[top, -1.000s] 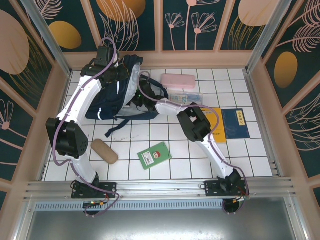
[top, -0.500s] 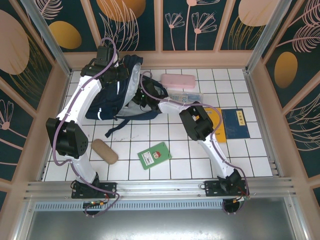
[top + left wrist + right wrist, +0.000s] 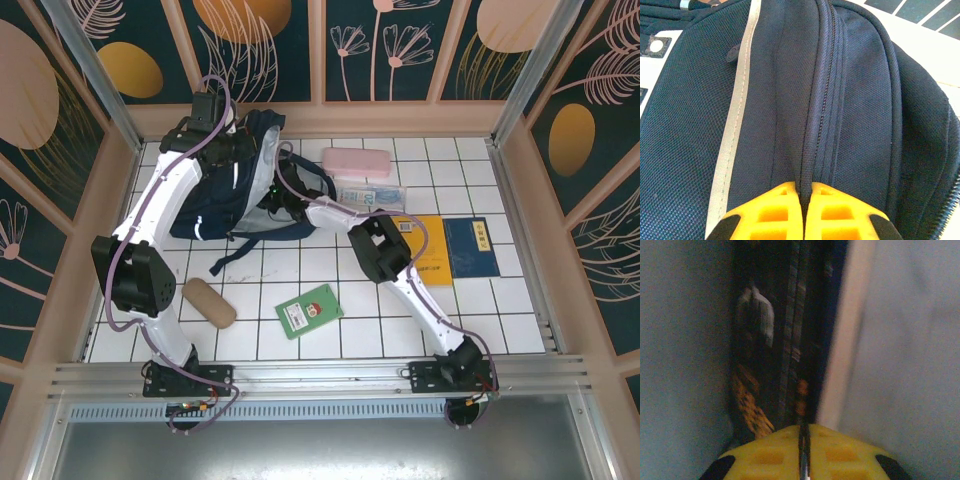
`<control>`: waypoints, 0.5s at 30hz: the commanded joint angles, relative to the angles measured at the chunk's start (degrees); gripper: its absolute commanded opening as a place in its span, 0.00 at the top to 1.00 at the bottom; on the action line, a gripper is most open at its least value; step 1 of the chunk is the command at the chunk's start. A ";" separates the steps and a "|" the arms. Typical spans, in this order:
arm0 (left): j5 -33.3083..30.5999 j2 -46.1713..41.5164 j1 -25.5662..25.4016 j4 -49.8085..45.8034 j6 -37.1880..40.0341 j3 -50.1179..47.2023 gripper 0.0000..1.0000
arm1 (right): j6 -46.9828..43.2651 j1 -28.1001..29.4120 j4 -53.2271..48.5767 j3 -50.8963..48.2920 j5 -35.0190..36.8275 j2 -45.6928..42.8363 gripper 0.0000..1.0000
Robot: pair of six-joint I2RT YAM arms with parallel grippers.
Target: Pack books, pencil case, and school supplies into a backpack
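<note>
The backpack lies at 11 o'clock on the table. The left gripper pinches its fabric, fingers tight. The right gripper is at its 3 o'clock side, fingers nearly together; any hold is unclear.

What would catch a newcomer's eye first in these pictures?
The big navy backpack at the far left stands out first, with the left hand pinching its zipper seam. Then come the bright books on the white tiles: a yellow-orange book and a navy book at the right, and a green book near the front.
</note>
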 commanded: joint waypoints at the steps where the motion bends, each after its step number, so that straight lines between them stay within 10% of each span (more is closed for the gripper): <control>1: -0.85 -2.47 -0.17 6.67 1.89 -0.35 1.00 | -3.21 -0.53 0.17 -7.36 0.82 -8.49 0.80; 15: -1.10 -4.19 -0.18 13.22 2.46 -12.67 0.95 | -15.36 -5.53 -7.74 -38.10 10.39 -38.92 0.67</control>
